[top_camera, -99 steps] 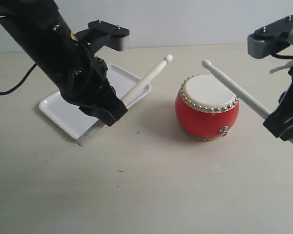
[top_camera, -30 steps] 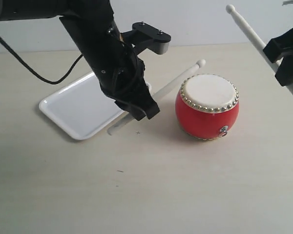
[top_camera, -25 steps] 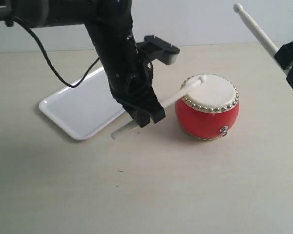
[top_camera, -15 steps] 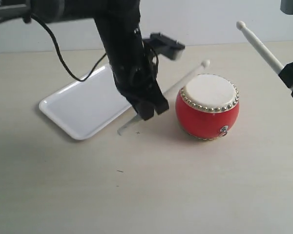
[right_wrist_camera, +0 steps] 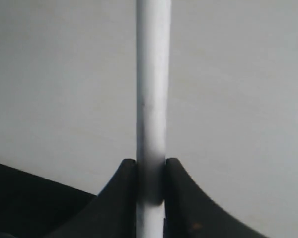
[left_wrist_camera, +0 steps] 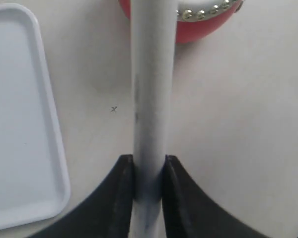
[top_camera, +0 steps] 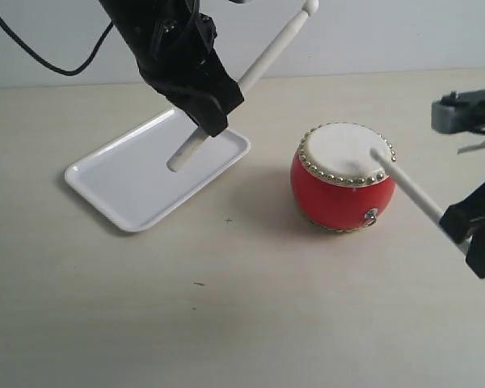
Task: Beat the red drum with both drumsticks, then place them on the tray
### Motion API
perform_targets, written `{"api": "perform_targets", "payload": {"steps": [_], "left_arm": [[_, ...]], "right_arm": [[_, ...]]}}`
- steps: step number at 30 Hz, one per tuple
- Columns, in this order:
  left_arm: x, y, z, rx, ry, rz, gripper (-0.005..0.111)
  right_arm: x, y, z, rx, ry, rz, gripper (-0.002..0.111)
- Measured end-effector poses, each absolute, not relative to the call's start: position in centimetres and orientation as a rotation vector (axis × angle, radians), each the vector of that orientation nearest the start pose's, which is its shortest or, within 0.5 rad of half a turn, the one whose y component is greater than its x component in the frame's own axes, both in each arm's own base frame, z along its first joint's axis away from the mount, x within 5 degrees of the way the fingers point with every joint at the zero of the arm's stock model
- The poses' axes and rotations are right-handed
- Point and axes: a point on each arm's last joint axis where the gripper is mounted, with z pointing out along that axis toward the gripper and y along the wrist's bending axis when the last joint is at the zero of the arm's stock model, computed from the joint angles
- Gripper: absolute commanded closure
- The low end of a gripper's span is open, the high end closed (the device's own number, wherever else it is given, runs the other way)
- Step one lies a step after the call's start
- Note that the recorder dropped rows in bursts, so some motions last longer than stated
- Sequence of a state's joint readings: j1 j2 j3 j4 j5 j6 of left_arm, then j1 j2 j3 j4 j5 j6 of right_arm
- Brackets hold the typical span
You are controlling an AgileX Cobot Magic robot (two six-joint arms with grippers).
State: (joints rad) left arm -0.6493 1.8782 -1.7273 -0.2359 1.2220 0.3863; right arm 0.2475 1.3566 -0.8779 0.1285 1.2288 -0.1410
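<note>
The right claw (top_camera: 469, 230) is nearest, low and to the right of the red drum (top_camera: 339, 202). Its two black jaws are pinched tight on a drumstick (top_camera: 408, 187), with no gap showing on either side of the shaft in the right wrist view. It grips near the butt end, which leaves most of the length free to swing. The stick slopes up and in toward the drum, so its rounded tip lies on the cream skin (top_camera: 343, 149), close to the edge on this claw's side. It appears to be touching, which I judge to be the bottom of a beat.

The drum stands upright on the tabletop (top_camera: 226, 307) with its skin facing up, open to both arms, and its small ring handle on the near side.

Left of the drum and a little beyond it, apart from it, the white tray (top_camera: 105, 198) lies flat with nothing resting on it. It is on the left arm's side, ready to take the sticks once the beating is done.

Farthest off, the left claw (top_camera: 212, 113) hangs high, up and to the left of the drum. It is clamped just as snugly on the second drumstick (top_camera: 271, 50). That stick's tip points up and over toward the drum, and its butt hangs above the tray. I take this as a stick cocked for its own stroke, so the two beat in turn.
</note>
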Motion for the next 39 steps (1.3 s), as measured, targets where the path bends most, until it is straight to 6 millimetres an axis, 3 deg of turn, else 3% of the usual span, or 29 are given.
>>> {"api": "perform_targets", "payload": {"steps": [3,6,14,17,20,25,29,31,35,37,39], "left_arm": [[30.3,-25.9,29.6,1.362,2.546,-0.430,0.107],[29.9,-26.0,29.0,1.384,2.558,-0.430,0.107],[29.8,-26.1,28.6,1.398,2.566,-0.432,0.107],[29.8,-26.6,27.7,1.420,2.581,-0.434,0.107],[29.6,-27.9,25.6,1.484,2.609,-0.430,0.107],[28.9,-30.5,20.5,1.630,2.672,-0.404,0.107],[29.3,-31.0,16.6,1.692,2.740,-0.341,0.107],[29.8,-30.7,15.8,1.663,2.778,-0.328,0.107],[30.6,-30.0,17.4,1.573,2.775,-0.373,0.107],[30.7,-29.5,19.8,1.537,2.730,-0.396,0.107],[30.0,-29.0,23.8,1.508,2.634,-0.423,0.107]], "right_arm": [[21.2,6.5,22.6,-0.555,3.214,0.183,0.108],[21.9,6.7,23.0,-0.554,3.196,0.184,0.108],[22.0,6.5,30.9,-0.528,2.862,0.173,0.108],[21.4,6.3,32.0,-0.515,2.817,0.170,0.108],[21.3,6.1,32.1,-0.519,2.814,0.143,0.108],[21.3,6.0,32.1,-0.522,2.813,0.126,0.108],[21.3,6.0,32.1,-0.519,2.814,0.126,0.108],[21.3,6.0,32.1,-0.519,2.814,0.126,0.108],[21.3,6.0,32.2,-0.519,2.811,0.126,0.108],[21.3,6.0,32.2,-0.518,2.811,0.131,0.108],[21.2,6.5,32.0,-0.505,2.822,0.199,0.108]]}}
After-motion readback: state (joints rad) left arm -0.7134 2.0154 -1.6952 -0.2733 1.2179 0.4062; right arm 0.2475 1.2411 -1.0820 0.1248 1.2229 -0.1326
